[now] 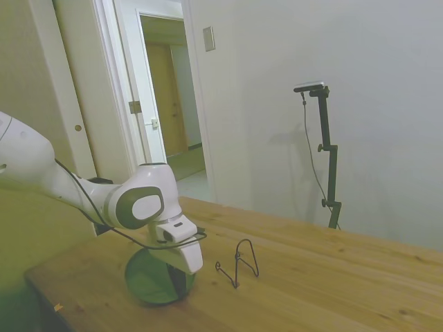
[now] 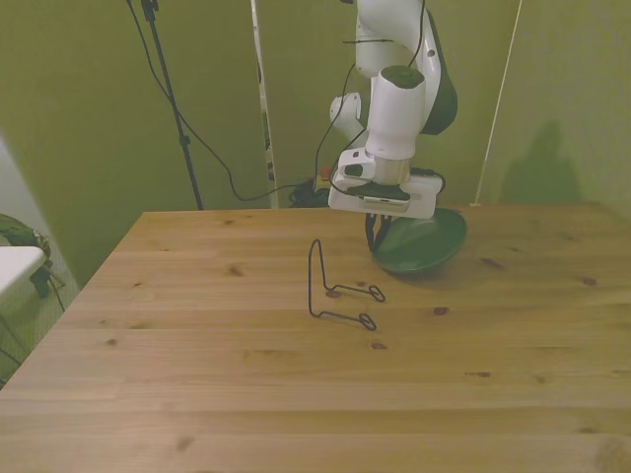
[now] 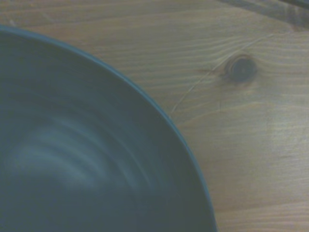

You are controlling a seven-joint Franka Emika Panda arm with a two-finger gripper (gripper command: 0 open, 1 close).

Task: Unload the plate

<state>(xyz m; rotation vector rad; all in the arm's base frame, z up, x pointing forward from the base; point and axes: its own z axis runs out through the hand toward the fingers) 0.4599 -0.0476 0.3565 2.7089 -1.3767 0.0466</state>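
Observation:
The grey-green plate (image 1: pixel 149 279) (image 2: pixel 431 241) is tilted steeply, its lower edge at or just above the wooden table (image 1: pixel 325 277). My gripper (image 1: pixel 181 279) (image 2: pixel 375 233) comes down over the rim, on the side that faces the wire stand, and is shut on the plate. The white hand hides part of the rim. In the wrist view the plate's smooth dark inside (image 3: pixel 72 145) fills most of the picture, with bare wood (image 3: pixel 251 125) beside it.
A thin black wire stand (image 1: pixel 239 266) (image 2: pixel 340 293) stands empty on the table, a short way from the plate toward the front view's left. The table's left corner (image 1: pixel 41 283) lies below the arm in the side view.

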